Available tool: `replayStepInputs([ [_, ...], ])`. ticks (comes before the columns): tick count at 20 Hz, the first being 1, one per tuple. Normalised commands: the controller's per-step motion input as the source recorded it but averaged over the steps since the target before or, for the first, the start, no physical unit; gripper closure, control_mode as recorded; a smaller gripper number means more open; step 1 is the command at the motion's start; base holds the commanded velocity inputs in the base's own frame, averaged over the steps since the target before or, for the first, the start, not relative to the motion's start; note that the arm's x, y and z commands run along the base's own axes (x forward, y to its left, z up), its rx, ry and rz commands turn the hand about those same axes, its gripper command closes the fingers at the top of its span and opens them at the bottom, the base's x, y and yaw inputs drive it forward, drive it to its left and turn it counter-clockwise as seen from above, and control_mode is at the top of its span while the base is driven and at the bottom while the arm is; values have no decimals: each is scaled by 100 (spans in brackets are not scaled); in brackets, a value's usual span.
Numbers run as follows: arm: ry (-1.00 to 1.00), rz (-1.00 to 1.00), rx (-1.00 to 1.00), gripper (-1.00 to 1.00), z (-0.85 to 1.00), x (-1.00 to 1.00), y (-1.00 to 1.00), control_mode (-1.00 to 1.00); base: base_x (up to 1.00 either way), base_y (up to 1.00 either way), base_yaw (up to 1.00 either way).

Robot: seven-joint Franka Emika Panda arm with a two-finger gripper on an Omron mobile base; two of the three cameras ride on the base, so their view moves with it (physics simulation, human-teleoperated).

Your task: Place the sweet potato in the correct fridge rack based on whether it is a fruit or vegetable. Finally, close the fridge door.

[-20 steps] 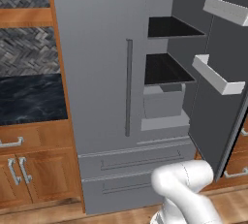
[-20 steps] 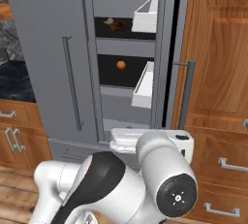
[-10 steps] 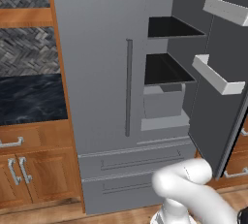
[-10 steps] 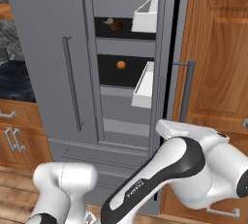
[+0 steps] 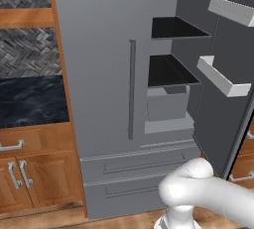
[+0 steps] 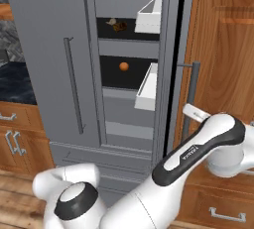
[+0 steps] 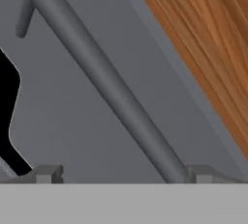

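The sweet potato [image 6: 117, 24] lies already on the upper rack [image 6: 119, 28] inside the fridge, well apart from the orange ball [image 6: 124, 66] on the rack below, so I judge that only the closing of the fridge door [image 6: 171, 74] is left. The hand is behind the open door, next to the door handle [image 7: 101, 80], which crosses the hand view slantwise just in front of the fingertips [image 7: 46, 172]. The tips stand wide apart, one on each side of the bar, and they hold nothing.

The risk now is in the push. If the hand catches on the handle, or slides off the edge toward the wooden cabinet [image 6: 223, 49], the door can stay half open. A too strong swing could also shake the door bins [image 5: 221, 77].

The only writing is small white letters on the dark part of the arm [image 6: 191, 153], too small to read surely.
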Motion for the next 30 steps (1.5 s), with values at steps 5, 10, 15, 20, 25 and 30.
replayStepInputs([
  [5,-1,11,17,-100,-11,13,-1,-100,0,0,0],
  [10,-2,0,7,-100,-1,1,63,-100,0,0,0],
  [15,-7,-7,1,-100,0,14,98,-100,0,0,0],
  [20,-10,-14,0,-100,0,5,100,-100,0,0,0],
  [25,-4,-24,0,-100,4,16,100,-100,0,0,0],
  [30,0,-28,0,-100,17,71,96,-100,0,0,0],
])
